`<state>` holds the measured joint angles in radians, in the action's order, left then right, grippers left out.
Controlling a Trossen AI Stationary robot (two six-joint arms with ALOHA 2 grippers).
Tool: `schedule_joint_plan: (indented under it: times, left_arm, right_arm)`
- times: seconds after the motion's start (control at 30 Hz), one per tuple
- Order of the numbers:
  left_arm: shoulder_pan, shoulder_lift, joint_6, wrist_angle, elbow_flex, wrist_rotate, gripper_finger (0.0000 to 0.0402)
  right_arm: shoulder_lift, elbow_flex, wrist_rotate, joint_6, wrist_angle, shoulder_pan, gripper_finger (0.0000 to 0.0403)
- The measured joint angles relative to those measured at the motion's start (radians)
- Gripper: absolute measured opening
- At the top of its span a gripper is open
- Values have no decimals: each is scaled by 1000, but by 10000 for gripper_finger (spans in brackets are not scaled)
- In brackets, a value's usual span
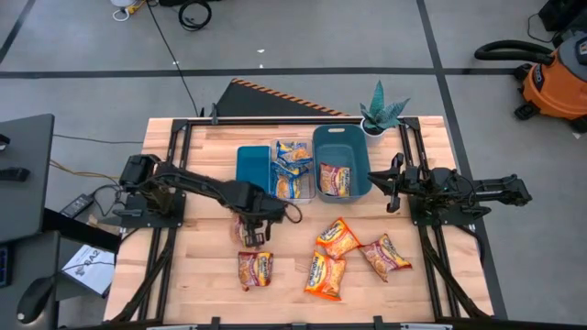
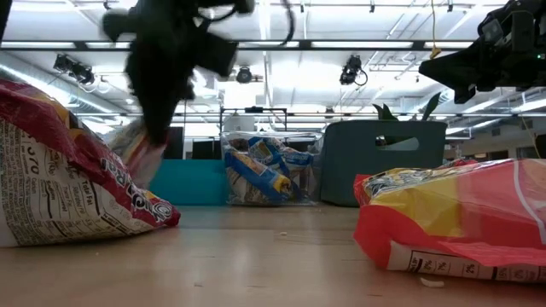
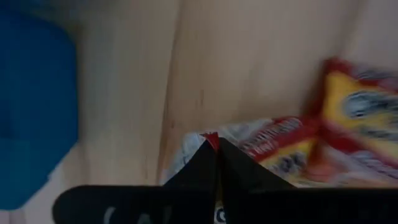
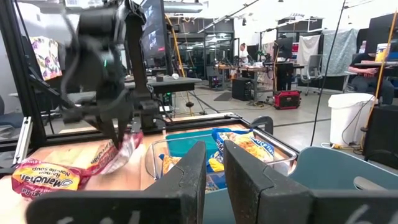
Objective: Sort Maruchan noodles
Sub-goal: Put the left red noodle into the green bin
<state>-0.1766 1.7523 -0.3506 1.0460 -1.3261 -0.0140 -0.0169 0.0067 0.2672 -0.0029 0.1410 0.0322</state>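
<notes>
My left gripper point(image 1: 249, 218) reaches over the table's middle and is shut on a red/maroon noodle packet point(image 1: 248, 235). That packet also shows in the low view point(image 2: 141, 158) below the dark fingers. A second red packet point(image 1: 255, 269) lies flat nearer the near edge. Two orange packets point(image 1: 337, 238) and a red one lie flat right of centre. Blue-and-yellow packets point(image 1: 293, 170) fill the clear bin, and one red packet point(image 1: 335, 179) lies in the grey-blue bin. My right gripper point(image 1: 389, 185) waits at the right, beside the grey-blue bin, slightly open and touching nothing. My left gripper pinches the red packet between its two fingers at an edge point(image 3: 210, 137), coming from above and pointing down. The packet hangs tilted below the fingers point(image 4: 124, 149). Its lower end is hidden behind the nearer packet in the low view, so I cannot tell whether it clears the table.
Along the far side stand a teal bin point(image 1: 249, 158), a clear bin point(image 1: 275, 147) and a grey-blue bin point(image 1: 341, 136), with a potted plant point(image 1: 381, 112) behind them. Bare wood lies between the bins and the loose packets. People and desks show in the room beyond.
</notes>
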Motion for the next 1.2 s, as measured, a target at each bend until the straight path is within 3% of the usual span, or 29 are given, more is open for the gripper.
schedule_joint_plan:
  times: [0.23, 0.37, 0.5, 0.83, 0.97, 1.1, 1.2]
  left_arm:
    - [24, 0, 106, 136, -263, 119, 10]
    - [56, -2, 159, 181, -439, 94, 9]
    - [95, -3, 285, 69, -554, 24, 9]
    - [282, 51, 502, -479, -520, -1, 9]
    - [347, 142, 520, -653, -506, 65, 9]
    - [387, 246, 537, -739, -506, 187, 9]
    - [402, 307, 541, -697, -519, 230, 9]
  right_arm:
    - [0, 0, 0, 0, 0, 0, 61]
    - [0, 0, 0, 0, 0, 0, 61]
    - [0, 0, 0, 0, 0, 0, 61]
    - [0, 0, 0, 0, 0, 0, 61]
    - [0, 0, 0, 0, 1, 0, 61]
    - [0, 0, 0, 0, 1, 0, 61]
    - [0, 0, 0, 0, 0, 0, 61]
